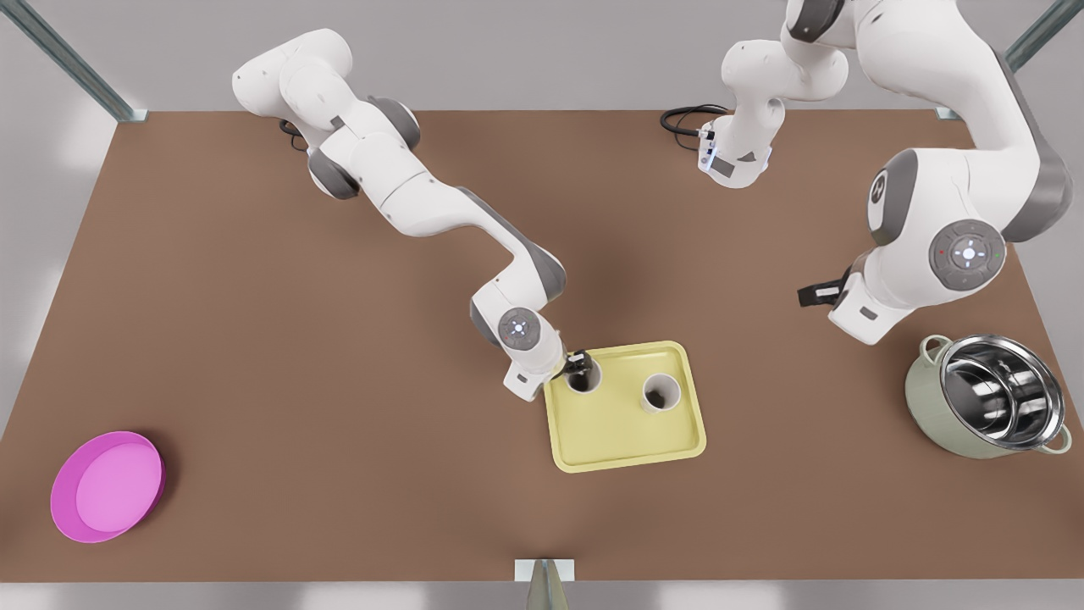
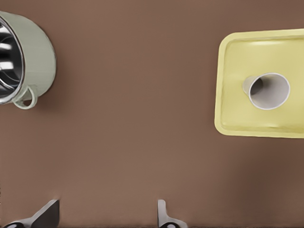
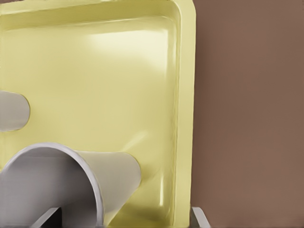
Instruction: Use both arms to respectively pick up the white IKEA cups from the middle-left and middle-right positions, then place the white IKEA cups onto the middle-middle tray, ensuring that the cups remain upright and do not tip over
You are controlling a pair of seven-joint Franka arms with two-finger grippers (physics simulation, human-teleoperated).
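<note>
The pale yellow tray [image 1: 622,428] lies mid-table with both white cups upright on it. One cup [image 1: 583,377] stands at the tray corner towards the front view's left, the other cup [image 1: 660,393] further to the front view's right. My right gripper [image 1: 579,364] hovers at the first cup's rim. In the right wrist view its fingers [image 3: 198,217] stand wide apart, open, straddling the wall of that cup [image 3: 111,178], with the second cup [image 3: 12,111] beyond. My left gripper [image 1: 815,294] is raised, clear of the tray on the front view's right. It is open [image 2: 105,218], looking down on the tray [image 2: 232,85] and a cup [image 2: 268,90].
A steel-lined green pot [image 1: 987,396] stands near the table edge at the front view's right, also seen as the pot [image 2: 28,61] in the left wrist view. A round magenta plate [image 1: 107,485] sits at the front view's lower left. Brown table surrounds the tray.
</note>
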